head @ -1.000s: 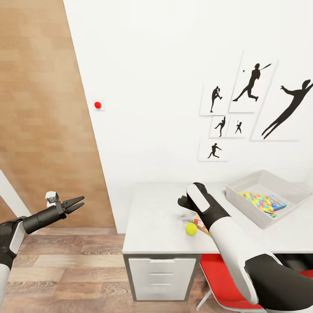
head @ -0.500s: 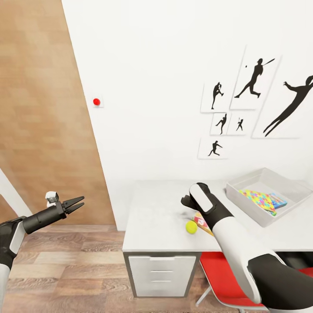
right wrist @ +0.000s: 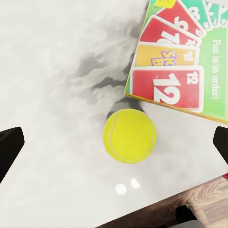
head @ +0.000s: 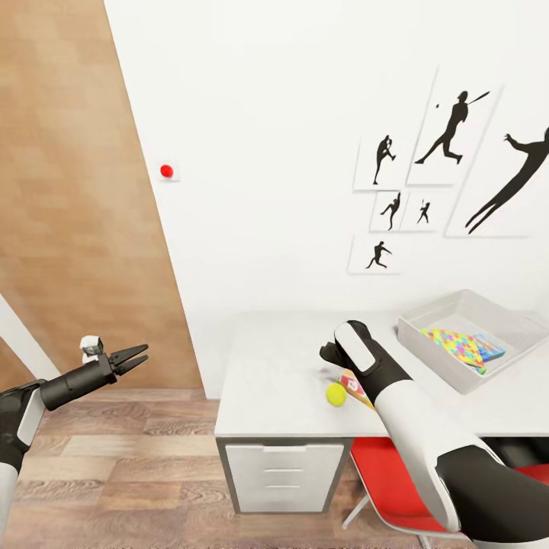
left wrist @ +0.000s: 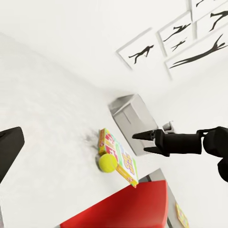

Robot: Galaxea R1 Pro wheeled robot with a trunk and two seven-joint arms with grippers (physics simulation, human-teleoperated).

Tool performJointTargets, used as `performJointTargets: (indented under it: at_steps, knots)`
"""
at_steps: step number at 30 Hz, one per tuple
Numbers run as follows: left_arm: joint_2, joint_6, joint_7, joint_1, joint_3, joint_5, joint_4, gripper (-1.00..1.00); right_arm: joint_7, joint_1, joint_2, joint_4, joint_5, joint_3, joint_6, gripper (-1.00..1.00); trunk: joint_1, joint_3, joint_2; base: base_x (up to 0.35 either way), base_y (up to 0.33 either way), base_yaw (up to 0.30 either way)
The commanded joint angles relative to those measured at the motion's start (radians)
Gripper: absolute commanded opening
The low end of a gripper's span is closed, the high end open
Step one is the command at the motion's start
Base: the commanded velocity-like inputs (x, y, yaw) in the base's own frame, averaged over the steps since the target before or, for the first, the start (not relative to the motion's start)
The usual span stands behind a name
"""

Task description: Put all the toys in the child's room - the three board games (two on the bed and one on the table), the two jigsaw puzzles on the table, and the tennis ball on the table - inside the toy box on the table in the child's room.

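White wall with baseball prints [head: 450, 145] backs the desk [head: 267, 396] in the head view. Over the desk the right gripper [head: 331, 355] hangs just above the ball [head: 335, 394]; the game [head: 352, 385] lies beside the ball, partly under the arm. Further off to that gripper's right, the box [head: 427, 352] holds a puzzle [head: 454, 347]. Off the desk's end, the left gripper [head: 134, 357] is held over the floor [head: 114, 473], wide open and empty.

Left wrist view: the ball [left wrist: 108, 163] is just beside the game [left wrist: 118, 156], the right gripper [left wrist: 142, 142] open above them, box [left wrist: 133, 118] beyond.

Right wrist view: ball [right wrist: 129, 136] centred between widely spread fingertips [right wrist: 9, 147], untouched, just beside the game's [right wrist: 175, 66] corner.
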Motion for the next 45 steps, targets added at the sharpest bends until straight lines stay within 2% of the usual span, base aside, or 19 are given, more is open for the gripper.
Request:
performJointTargets:
  at_steps: [1,27,45]
  knots:
    - [0.0,0.01,-0.002,-0.001,0.0,0.002,0.0,1.0,-0.009,-0.001,-0.001,-0.001,-0.008,0.004,0.003,1.0,0.001,-0.004,-0.002,0.0,0.0,0.0]
    - [0.0,0.009,-0.002,-0.001,0.0,0.002,0.0,1.0,-0.009,-0.003,-0.003,-0.002,-0.006,0.004,0.002,1.0,0.001,-0.047,-0.002,0.0,0.0,0.0]
    - [0.0,0.005,-0.002,-0.001,0.0,0.002,0.0,1.0,-0.009,-0.003,-0.022,-0.002,-0.007,0.004,0.001,1.0,0.001,-0.076,-0.002,0.0,0.0,0.0]
